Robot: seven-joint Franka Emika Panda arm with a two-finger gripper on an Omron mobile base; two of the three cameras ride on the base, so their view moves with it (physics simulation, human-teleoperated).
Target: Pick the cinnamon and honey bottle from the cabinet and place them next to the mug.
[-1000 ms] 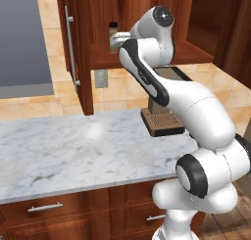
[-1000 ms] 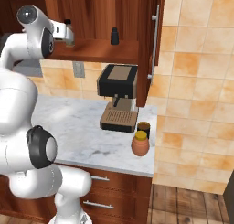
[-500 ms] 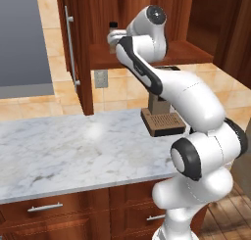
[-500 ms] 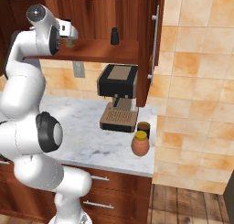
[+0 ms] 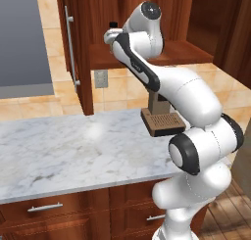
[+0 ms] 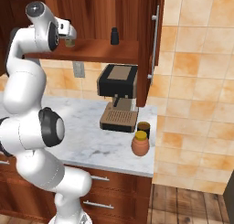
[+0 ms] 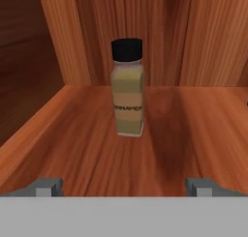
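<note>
Your marble counter carries the coffee machine, with the honey and mug at its right edge. Your arm reaches to the cabinet shelf; gripper spread wide, short of the upright cinnamon

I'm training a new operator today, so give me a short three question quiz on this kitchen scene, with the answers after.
1. True or false: the honey is on the cabinet shelf.
2. What stands right in front of the tool? A) the mug B) the cinnamon C) the black bottle
3. Fill in: the tool's jaws are ___ and hold nothing.

Key
1. False: it stands on the counter beside the mug, by the coffee machine.
2. B: it stands upright on the shelf, centred between the jaws but untouched.
3. Open.
</note>
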